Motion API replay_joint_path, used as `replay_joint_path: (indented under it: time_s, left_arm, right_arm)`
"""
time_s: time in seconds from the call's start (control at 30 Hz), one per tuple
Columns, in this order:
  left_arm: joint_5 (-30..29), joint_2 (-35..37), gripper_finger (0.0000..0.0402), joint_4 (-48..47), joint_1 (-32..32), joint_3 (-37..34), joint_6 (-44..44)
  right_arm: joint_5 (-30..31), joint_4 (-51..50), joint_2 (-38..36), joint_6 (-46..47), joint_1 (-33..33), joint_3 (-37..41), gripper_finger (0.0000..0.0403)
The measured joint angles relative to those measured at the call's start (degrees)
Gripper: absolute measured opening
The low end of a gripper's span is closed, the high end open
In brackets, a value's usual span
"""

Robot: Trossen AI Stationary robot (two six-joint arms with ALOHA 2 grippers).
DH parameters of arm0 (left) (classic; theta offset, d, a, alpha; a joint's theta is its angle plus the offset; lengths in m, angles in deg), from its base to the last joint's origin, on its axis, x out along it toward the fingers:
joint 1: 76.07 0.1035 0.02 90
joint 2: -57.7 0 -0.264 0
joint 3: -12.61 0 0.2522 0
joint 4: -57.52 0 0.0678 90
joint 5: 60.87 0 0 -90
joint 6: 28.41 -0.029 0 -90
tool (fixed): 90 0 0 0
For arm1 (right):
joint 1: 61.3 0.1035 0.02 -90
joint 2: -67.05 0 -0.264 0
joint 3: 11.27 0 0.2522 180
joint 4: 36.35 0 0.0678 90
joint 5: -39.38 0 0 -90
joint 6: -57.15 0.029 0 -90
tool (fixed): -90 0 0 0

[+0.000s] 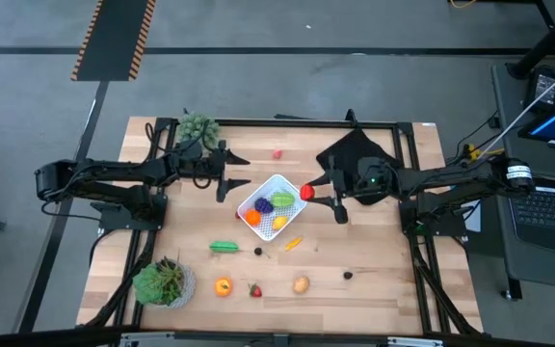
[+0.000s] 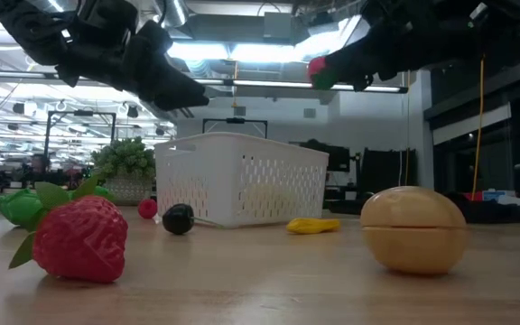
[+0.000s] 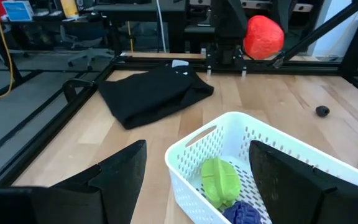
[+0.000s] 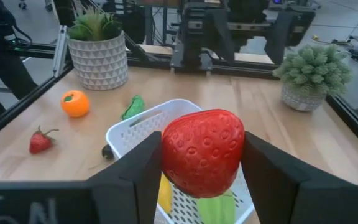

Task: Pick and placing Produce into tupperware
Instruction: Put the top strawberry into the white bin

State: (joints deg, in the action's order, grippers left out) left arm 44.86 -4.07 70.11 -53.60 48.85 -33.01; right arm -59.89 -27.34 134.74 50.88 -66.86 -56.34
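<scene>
A: Right gripper (image 4: 201,180) has a big red strawberry (image 4: 202,151) pinched between its fingers, held up off the table. Basket (image 4: 135,127) sits just below and ahead of it.

B: So the step in hand looks like the drop. Judgement: carry the berry forward until it hangs over the open middle of the basket, then part the fingers. Letting go at the rim (image 1: 295,189) risks a bounce onto the wood.

A: Agreed. From above, the berry (image 1: 307,192) sits right at the basket's edge nearest that gripper, not yet over the inside.

B: Left gripper (image 1: 242,172)?

A: Fingers spread wide, nothing between them, waiting off the basket's opposite side.

B: Basket itself?

A: White plastic, rectangular, rounded corners, slotted walls, dotted floor. Already holds a green piece (image 3: 220,181), something purple (image 3: 246,214), an orange one (image 1: 252,218) and a yellow one (image 1: 278,224).

B: Farther out from the right gripper?

A: Beyond the basket: a green vegetable (image 4: 132,106), a small dark berry (image 4: 107,152), an orange (image 4: 75,103) and a small strawberry (image 4: 40,141). Two potted plants (image 4: 97,49) behind.
</scene>
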Motion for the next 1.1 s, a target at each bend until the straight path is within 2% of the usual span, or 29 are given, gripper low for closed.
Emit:
replay_joint_path:
  time_s: [0.2,0.4,0.73,0.87,1.1]
  left_arm:
    - [1.32,0.0,0.0275,0.39,-2.35,0.0,-2.41]
    - [12.7,0.0,0.0275,0.38,-6.49,0.0,-8.29]
    - [9.01,0.0,0.0275,0.31,-8.41,0.0,-7.96]
    - [9.01,0.0,0.0275,0.22,-8.41,0.0,-7.56]
    - [8.98,0.0,0.0275,-0.21,-8.41,0.0,-7.56]
  right_arm:
    - [0.11,0.06,0.01,-0.04,0.13,0.0,0.019]
    - [0.14,-0.02,0.01,1.15,0.15,0.0,0.019]
    - [0.1,0.07,2.09,2.97,0.27,-1.34,0.019]
    - [-0.65,-2.68,6.01,2.14,1.04,-5.64,0.019]
    - [-0.95,-14.48,13.66,0.87,1.13,-16.33,0.019]
